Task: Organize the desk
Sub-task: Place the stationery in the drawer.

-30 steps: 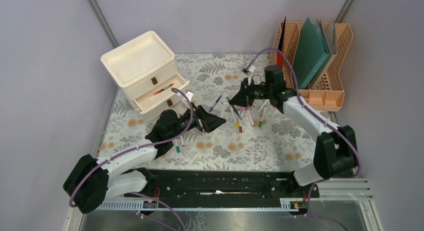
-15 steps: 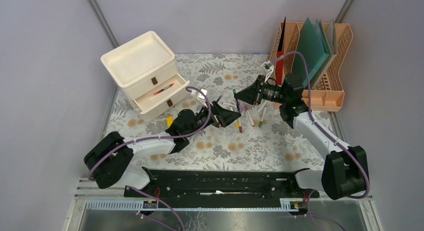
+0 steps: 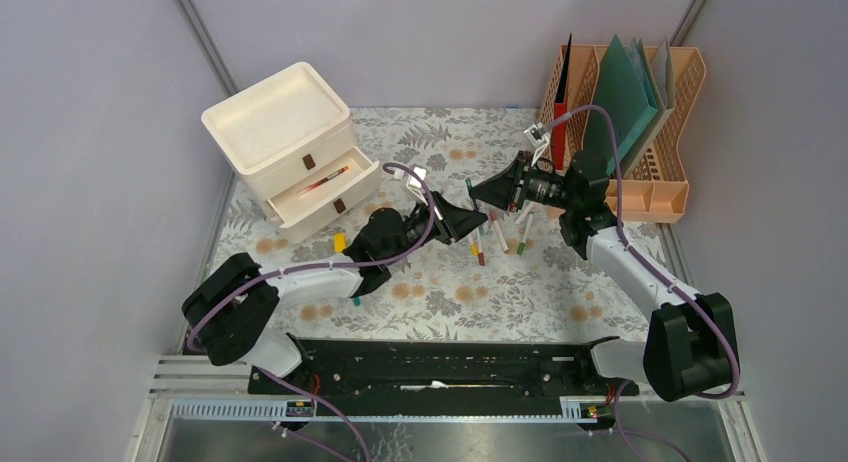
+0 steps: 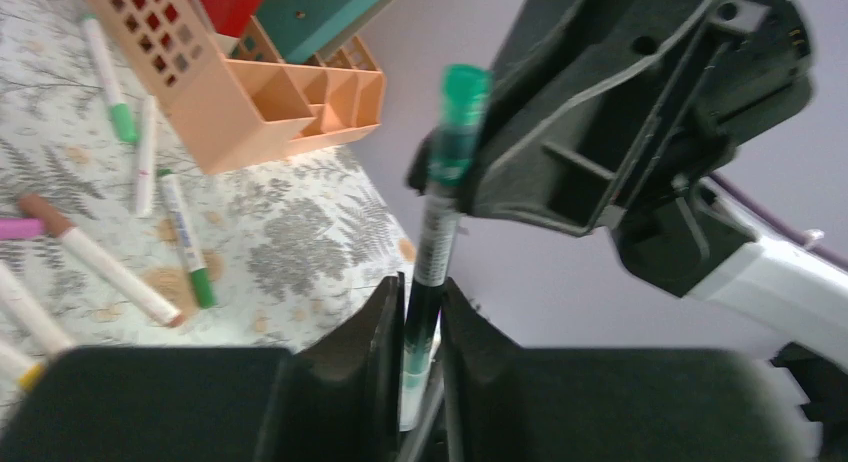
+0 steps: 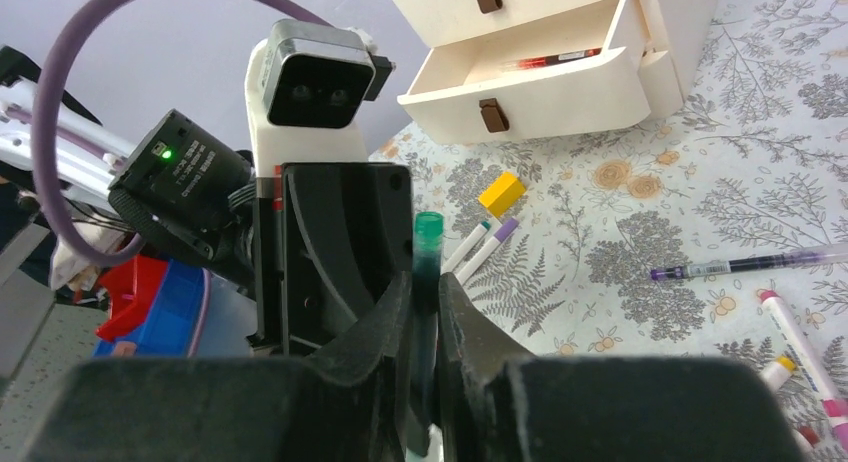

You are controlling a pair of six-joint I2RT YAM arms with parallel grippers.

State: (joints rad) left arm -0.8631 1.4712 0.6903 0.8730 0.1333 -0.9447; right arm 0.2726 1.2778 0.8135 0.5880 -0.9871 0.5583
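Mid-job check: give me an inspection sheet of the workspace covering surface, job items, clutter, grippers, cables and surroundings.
Surface: desk under a fern-print cloth, with pens scattered mid-table.
Job's things: green-capped marker held in the air between both grippers; white drawer unit has one drawer open with a red pen inside; peach file rack holds folders.
Clutter: loose markers, yellow block and purple pen lie on the cloth.
Grippers: left gripper and right gripper are both shut on the marker.
Cables: purple cables loop over both wrists; no snag seen.
Surroundings: grey walls; black rail at the near edge.
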